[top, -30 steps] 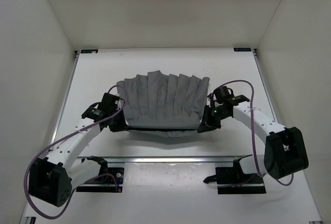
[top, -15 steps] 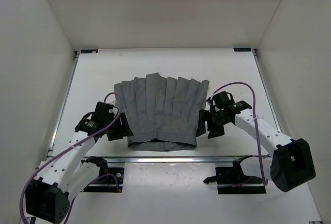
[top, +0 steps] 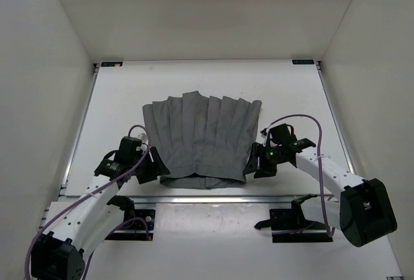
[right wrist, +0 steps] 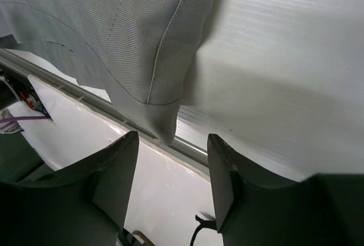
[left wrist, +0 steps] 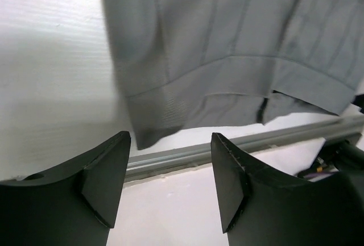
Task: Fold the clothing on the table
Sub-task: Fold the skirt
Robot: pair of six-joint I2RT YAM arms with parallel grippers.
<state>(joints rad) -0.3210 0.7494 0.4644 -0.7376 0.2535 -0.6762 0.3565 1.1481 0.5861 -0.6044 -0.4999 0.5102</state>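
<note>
your clothing [top: 202, 141] lies flat on the table [top: 129, 92], about midway between the left and right sides and towards the near edge. its pleat creases run from far to near, fanning out a little at the far side. at the near edge you can see two layers, the upper hem stopping just short of the lower one, and a short dark slit shows in the lower layer near the middle. that edge sits just beside the rail [top: 213, 197] without crossing it. your left gripper [left wrist: 168, 144] hangs at the near-left corner of the garment with its jaws spread apart and nothing pinched between them; in its wrist view the corner lies on the table past the fingertips. your right gripper [right wrist: 172, 141] sits at the near-right corner, jaws likewise apart and empty, and the corner with its stitched seam droops towards the rail just beyond its fingers. whether either gripper brushes the fabric, you cannot tell from these views. both arms bend inward from their bases, one on each side of the cloth.
</note>
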